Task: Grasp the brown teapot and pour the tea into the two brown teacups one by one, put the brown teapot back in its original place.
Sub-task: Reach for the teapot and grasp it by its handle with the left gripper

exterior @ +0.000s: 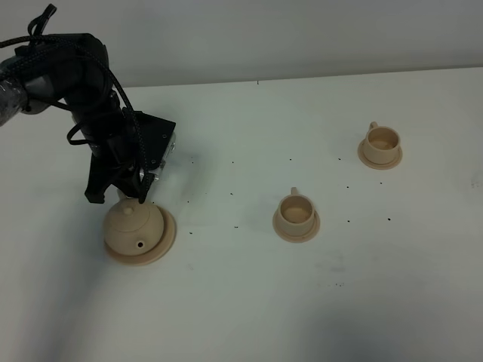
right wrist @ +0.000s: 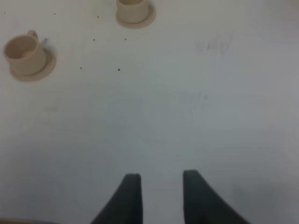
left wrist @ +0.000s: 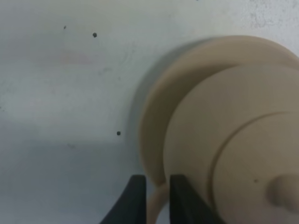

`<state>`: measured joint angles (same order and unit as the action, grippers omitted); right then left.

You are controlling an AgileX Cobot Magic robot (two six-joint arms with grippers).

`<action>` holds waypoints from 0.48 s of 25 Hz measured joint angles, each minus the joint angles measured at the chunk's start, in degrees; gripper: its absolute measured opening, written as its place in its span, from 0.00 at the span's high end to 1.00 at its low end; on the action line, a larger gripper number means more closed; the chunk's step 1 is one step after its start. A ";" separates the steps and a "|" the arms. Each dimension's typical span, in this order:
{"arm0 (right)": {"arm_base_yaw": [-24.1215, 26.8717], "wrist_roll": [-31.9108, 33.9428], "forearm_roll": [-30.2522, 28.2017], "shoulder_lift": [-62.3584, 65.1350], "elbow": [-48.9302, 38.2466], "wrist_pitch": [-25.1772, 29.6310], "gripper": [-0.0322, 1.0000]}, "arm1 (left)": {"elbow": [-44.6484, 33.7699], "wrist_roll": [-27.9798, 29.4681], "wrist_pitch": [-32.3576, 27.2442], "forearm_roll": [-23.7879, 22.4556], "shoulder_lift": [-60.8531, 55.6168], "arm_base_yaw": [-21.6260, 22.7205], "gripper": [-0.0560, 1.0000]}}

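The brown teapot point(exterior: 133, 226) sits upright on its wide saucer point(exterior: 167, 238) at the left of the table. My left gripper point(exterior: 125, 197) is at the pot's far side, its jaws closed on the loop handle. In the left wrist view the pale handle point(left wrist: 157, 201) lies between the two dark fingers point(left wrist: 135, 198), beside the pot body point(left wrist: 233, 154) and the saucer rim point(left wrist: 156, 116). Two brown teacups stand on their saucers, one mid-table point(exterior: 296, 210) and one far right point(exterior: 381, 141). My right gripper point(right wrist: 160, 186) is open and empty above bare table, and both cups point(right wrist: 23, 51) point(right wrist: 133, 7) lie far ahead of it.
The white table point(exterior: 241, 302) carries small dark specks. The grey wall point(exterior: 264, 34) runs along its back edge. The left arm point(exterior: 68, 75) and its cables hang over the back left corner. The right arm is out of the exterior view.
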<state>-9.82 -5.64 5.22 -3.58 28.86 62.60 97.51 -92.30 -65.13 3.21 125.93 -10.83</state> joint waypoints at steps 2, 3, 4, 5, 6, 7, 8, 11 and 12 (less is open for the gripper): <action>0.00 0.00 0.00 0.00 0.00 0.00 0.74 | 0.00 0.37 0.00 -0.05 0.00 0.00 0.80; 0.00 0.00 0.00 0.00 0.00 0.00 0.74 | 0.00 0.89 0.00 -0.12 0.00 0.00 0.80; 0.00 0.00 0.00 0.00 0.00 0.00 0.74 | 0.00 1.44 0.00 -0.16 0.00 0.00 0.80; 0.00 0.00 0.00 0.00 0.00 0.00 0.74 | 0.00 1.79 0.00 -0.29 0.00 0.00 0.80; 0.00 0.00 0.00 0.00 0.00 0.00 0.74 | 0.00 2.11 0.00 -0.40 0.00 0.00 0.80; 0.00 0.00 0.00 0.00 0.00 0.00 0.74 | 0.00 2.40 0.00 -0.45 0.00 0.00 0.80; 0.00 0.00 0.00 0.00 0.00 0.00 0.74 | 0.00 2.60 0.00 -0.45 0.00 0.00 0.80; 0.00 0.00 0.00 0.00 0.00 0.00 0.74 | 0.00 3.96 -0.17 -0.57 0.00 0.00 0.80; 0.00 0.00 0.00 0.00 0.00 0.00 0.74 | 0.00 4.57 -0.22 -0.62 0.00 0.00 0.80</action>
<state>-9.82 -5.64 5.22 -3.58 28.86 62.60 97.51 -87.73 -65.36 2.60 125.93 -10.83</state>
